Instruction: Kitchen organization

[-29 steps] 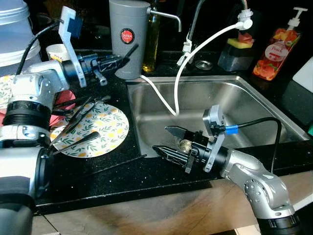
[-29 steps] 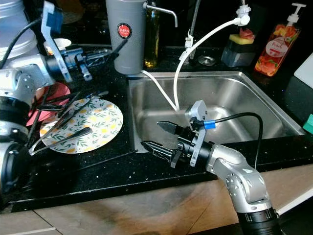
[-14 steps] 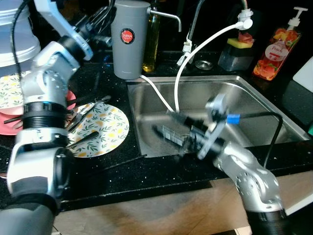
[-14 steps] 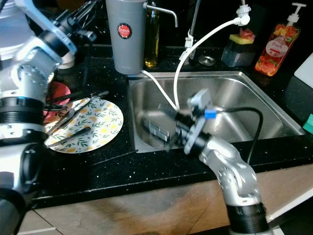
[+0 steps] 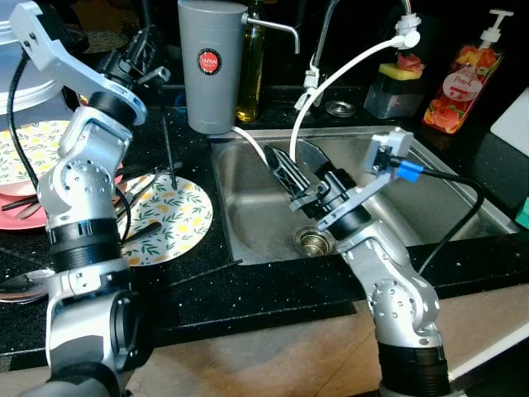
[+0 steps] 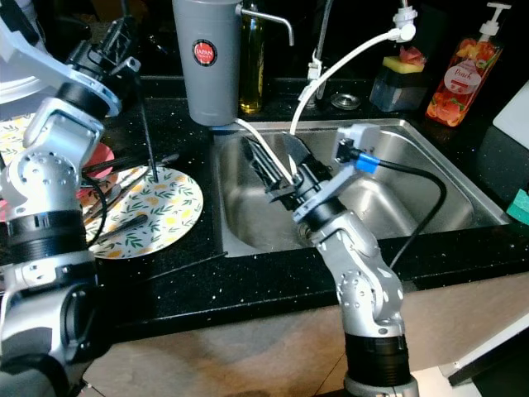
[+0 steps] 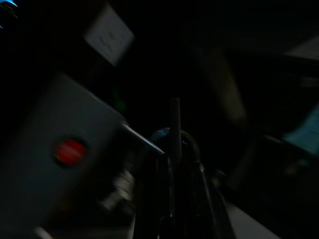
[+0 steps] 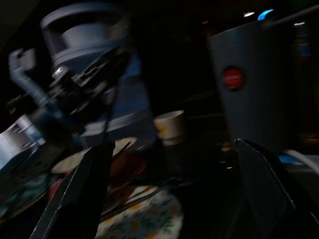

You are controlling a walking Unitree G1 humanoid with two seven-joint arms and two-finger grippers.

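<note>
My left gripper is raised at the back left of the black counter and is shut on a thin black chopstick. The chopstick hangs down with its tip over the floral plate. In the left wrist view the chopstick runs up between the fingers. More black utensils lie across that plate, and a loose chopstick lies on the counter in front of it. My right gripper is open over the steel sink, tilted up and to the left, with nothing between its fingers.
A tall grey jug stands behind the sink's left corner, an oil bottle beside it. A white hose hangs from the tap. A soap bottle stands at the back right. Pink and patterned plates are stacked far left.
My left arm has swung up and back with the chopstick, which now hangs upright. My right gripper has risen from the sink's front edge and turned up toward the left.
</note>
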